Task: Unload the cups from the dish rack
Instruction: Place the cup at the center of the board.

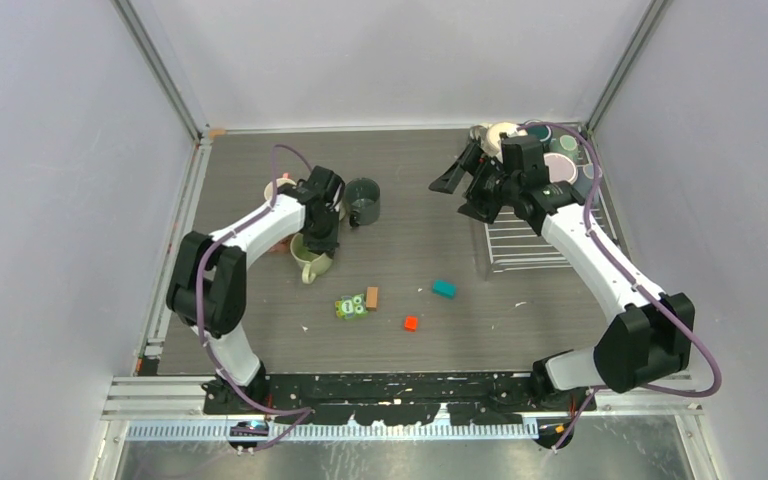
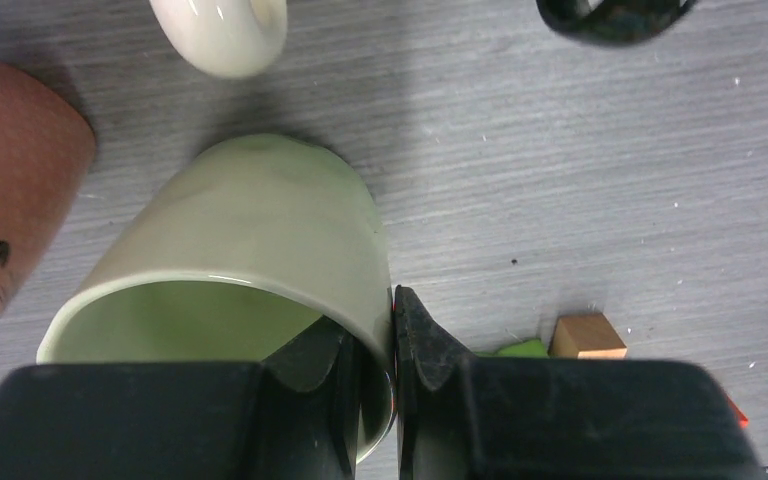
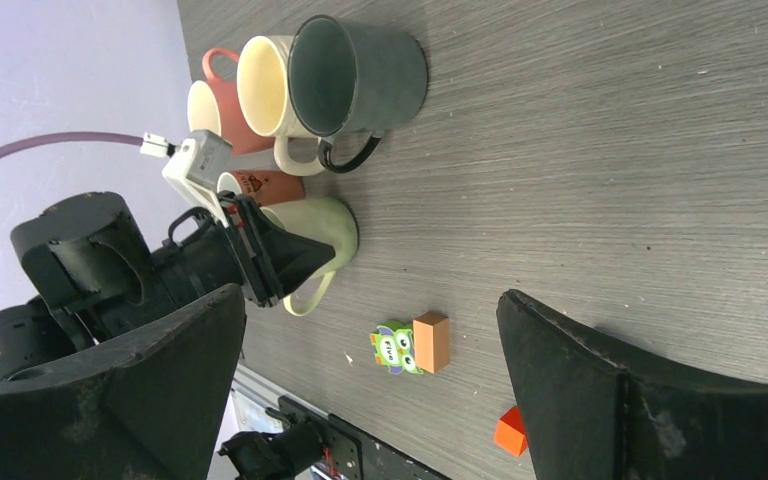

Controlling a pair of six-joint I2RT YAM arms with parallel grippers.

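Set the pale green mug (image 2: 250,220) fully down on the worktop (image 2: 580,180), close to the cream mug (image 2: 222,35) and the pink mug (image 2: 10,190). Hard to tell whether already resting there. Open gently, then lift straight up to avoid dragging the rim or knocking the neighbours.

With the left fingers (image 2: 430,345): nearly closed, pinching the mug's wall at the rim, one inside and one outside.

With the right fingers (image 3: 580,370): spread wide, gripping and touching nothing, above the worktop just left of the dish rack (image 1: 530,245).

More cups (image 1: 550,150) crowded at the rack's far end.
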